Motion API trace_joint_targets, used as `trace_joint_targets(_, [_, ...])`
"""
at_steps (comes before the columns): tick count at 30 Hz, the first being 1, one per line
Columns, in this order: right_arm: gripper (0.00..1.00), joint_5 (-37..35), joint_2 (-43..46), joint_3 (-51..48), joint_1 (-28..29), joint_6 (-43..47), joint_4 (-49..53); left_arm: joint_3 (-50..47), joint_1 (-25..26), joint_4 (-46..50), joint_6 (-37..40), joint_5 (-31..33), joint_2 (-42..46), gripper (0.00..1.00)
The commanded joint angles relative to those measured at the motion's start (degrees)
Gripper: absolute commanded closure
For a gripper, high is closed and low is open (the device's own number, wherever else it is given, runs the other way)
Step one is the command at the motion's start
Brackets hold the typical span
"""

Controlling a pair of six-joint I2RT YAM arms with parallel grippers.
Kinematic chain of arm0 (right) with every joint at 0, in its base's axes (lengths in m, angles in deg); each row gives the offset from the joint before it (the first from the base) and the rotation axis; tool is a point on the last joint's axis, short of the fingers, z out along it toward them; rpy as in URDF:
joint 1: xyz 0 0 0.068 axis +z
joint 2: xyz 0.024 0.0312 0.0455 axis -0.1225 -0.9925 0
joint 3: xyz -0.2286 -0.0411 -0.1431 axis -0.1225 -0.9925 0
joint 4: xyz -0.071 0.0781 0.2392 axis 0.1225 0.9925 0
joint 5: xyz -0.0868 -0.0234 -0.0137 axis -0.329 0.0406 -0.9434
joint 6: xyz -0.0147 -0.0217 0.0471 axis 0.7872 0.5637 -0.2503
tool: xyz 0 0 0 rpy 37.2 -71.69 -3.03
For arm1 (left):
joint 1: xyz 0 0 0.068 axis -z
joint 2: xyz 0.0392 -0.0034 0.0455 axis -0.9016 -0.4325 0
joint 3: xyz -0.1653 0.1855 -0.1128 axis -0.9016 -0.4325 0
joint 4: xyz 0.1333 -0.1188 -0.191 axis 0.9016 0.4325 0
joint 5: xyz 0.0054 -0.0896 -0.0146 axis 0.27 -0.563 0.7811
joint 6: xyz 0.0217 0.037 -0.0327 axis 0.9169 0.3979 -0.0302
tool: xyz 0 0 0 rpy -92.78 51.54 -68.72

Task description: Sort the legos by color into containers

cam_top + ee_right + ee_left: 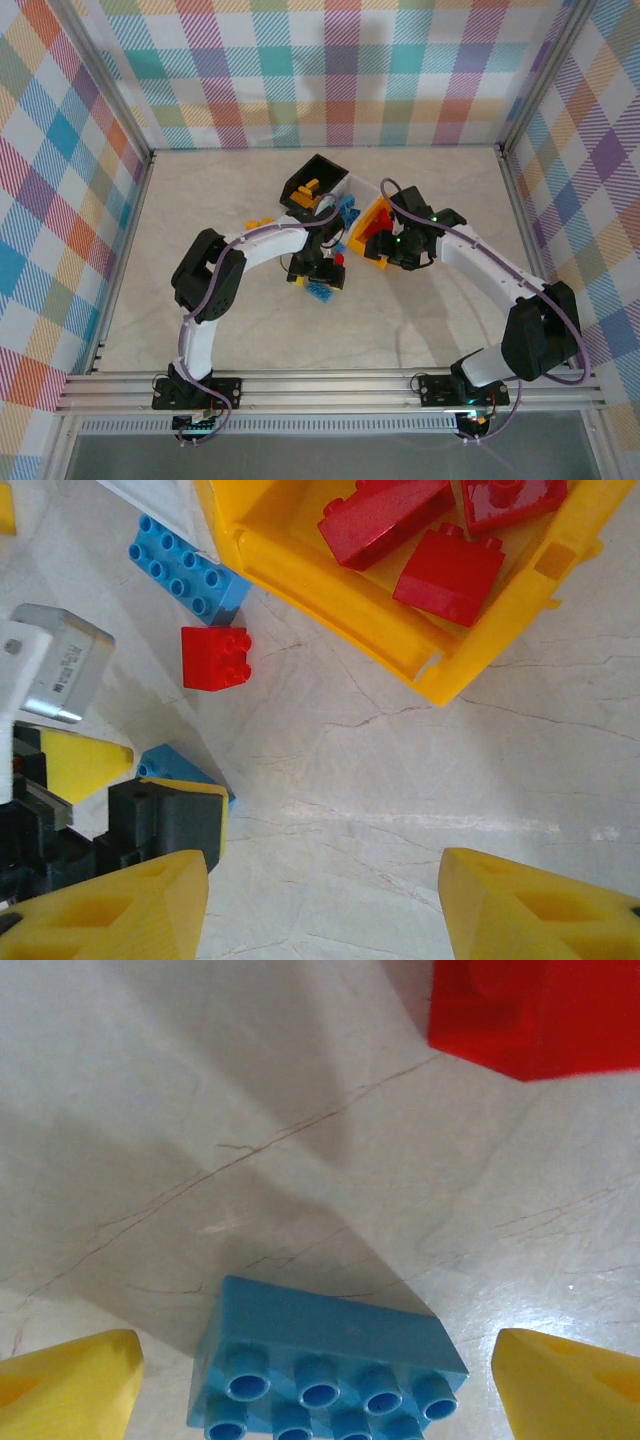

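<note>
Left gripper (320, 1392) spread wide, straddling the blue brick (330, 1332) on the table near-left of the yellow bin (320, 590), brick's long axis finger to finger; right gripper (325, 910) parted, empty, beside that bin.

Three bins stand joined in a row at the middle of the top view. The black bin (300, 172) holds yellow bricks (312, 187), and the white bin (355, 186) comes next. The yellow bin (330, 575) holds three red bricks (450, 575). A long blue brick (185, 568) lies just beside its corner. Below that sits a small red brick (215, 658), and lower still a blue brick (320, 1360) with its bumps showing.
</note>
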Motion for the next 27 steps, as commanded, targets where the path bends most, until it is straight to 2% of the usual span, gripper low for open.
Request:
trace_joint_targets(1, [0.35,0.7,1.4,-0.8,0.4,-0.7,-0.5,1.4,0.7,3.9,7.7,0.5,-1.1,0.09])
trace_joint_targets(7, [0.34,0.9,1.0,-0.8,0.4,-0.5,-0.5,0.3,0.7,4.3,11.6,2.3,-1.7,0.09])
trace_joint_targets(17, [0.35,0.8,0.9,-0.3,0.4,-0.3,-0.1,1.2,1.3,3.8,12.3,3.8,-3.7,0.1])
trace_joint_targets(25, [0.38,1.0,0.3,-0.3,0.4,0.1,-0.4,0.2,1.8,3.3,9.7,4.1,-4.0,0.35])
trace_joint_targets(27, [0.39,1.3,-0.1,-0.3,0.4,0.2,-0.5,0.2,1.8,3.7,9.0,4.4,-3.8,0.36])
